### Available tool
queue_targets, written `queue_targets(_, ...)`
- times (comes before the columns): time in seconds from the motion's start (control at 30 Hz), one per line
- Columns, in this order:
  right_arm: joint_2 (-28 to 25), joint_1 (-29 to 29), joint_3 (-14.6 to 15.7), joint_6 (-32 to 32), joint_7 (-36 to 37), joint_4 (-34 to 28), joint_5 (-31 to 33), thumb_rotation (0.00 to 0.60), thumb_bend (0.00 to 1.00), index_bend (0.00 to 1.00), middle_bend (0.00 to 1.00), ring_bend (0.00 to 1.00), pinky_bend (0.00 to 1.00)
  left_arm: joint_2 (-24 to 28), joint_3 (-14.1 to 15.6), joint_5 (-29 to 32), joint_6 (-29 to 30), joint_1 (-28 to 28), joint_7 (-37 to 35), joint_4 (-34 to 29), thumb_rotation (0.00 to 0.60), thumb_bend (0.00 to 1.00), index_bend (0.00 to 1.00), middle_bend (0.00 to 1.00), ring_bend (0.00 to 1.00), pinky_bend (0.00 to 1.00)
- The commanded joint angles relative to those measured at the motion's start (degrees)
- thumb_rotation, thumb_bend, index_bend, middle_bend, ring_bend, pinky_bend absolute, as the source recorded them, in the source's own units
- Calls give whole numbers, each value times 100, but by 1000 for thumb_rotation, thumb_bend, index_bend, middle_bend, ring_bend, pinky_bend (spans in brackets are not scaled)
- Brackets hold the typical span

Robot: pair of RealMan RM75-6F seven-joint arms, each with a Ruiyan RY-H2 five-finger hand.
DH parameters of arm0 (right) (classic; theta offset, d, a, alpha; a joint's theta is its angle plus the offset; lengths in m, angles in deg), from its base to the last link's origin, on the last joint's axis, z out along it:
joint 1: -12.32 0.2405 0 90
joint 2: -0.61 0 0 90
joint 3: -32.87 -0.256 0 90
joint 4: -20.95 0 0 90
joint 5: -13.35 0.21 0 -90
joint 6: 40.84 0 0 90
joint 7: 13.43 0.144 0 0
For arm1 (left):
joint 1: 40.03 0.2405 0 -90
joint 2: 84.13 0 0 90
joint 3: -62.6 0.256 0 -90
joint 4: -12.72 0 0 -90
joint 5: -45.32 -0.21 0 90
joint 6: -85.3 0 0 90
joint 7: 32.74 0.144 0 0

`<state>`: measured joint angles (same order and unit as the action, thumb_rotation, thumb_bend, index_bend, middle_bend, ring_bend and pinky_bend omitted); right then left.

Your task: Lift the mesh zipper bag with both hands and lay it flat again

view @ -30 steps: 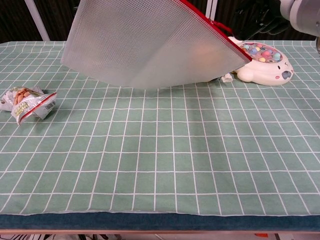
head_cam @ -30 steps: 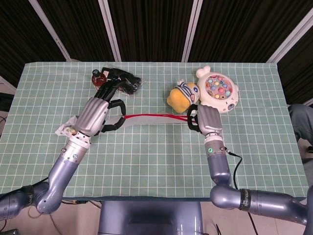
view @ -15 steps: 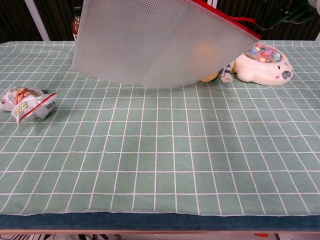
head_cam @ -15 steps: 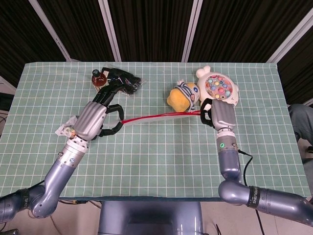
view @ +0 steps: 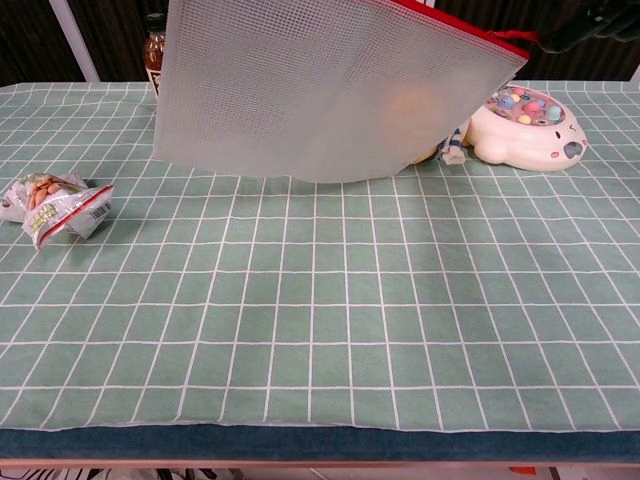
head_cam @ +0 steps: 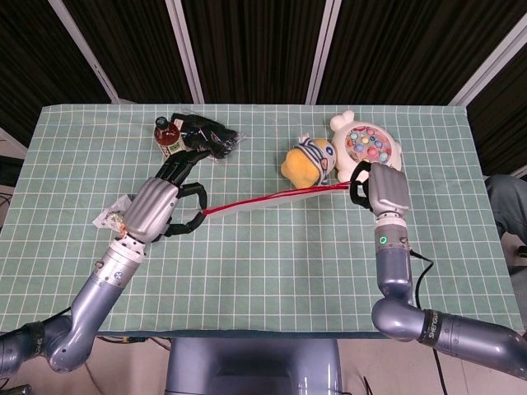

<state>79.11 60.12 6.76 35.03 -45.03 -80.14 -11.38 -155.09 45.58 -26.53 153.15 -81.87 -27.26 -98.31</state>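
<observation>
From the head view I have my left hand (head_cam: pixel 155 206) and right hand (head_cam: pixel 387 188) each curled onto an end of the mesh zipper bag (head_cam: pixel 272 197), which hangs edge-on above the table (head_cam: pixel 272 271) as a thin red line, its face unreadable from here. From the chest view the bag spreads wide in the air, hiding most of the plush toy (view: pixel 430 150) behind it, and both hands are cut off by the frame's top, so only a dark scrap of the right one shows.

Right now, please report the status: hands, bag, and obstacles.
Left hand and right hand hold mesh zipper bag above table. Plush toy and fishing game toy behind it.
</observation>
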Motion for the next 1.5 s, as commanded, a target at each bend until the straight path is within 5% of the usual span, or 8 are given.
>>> queue_targets(0.03,5,-5,-10,12,-7,23,24,600,577,580,1000,1000,1000,14,18,-60,21,27,-36,-35,600,382,614,70,0,0)
queue_targets(1.17,34,-126,-21,147,-152,275,115,600,576,578,1000,1000,1000,215,165,-469,144,288,-162,-328,600,375,599,68,0,0)
queue_targets(1.23,39,-135,-7,143,-153,272,99,600,543,518,1000,1000,991,206,165,-438,131,285,-134,-328,600,348,581,65,0,0)
queue_targets(1.33,42,-150,31,131,-160,262,42,600,413,298,957,958,922,198,161,-358,104,275,-42,-339,600,242,510,43,0,0)
queue_targets(1.4,28,-161,50,98,-156,245,-4,600,323,96,858,878,845,194,153,-298,104,277,15,-365,600,194,461,31,0,0)
queue_targets(1.5,18,-171,52,73,-139,221,-40,600,252,0,713,756,737,193,129,-209,103,278,54,-403,600,167,396,17,0,0)
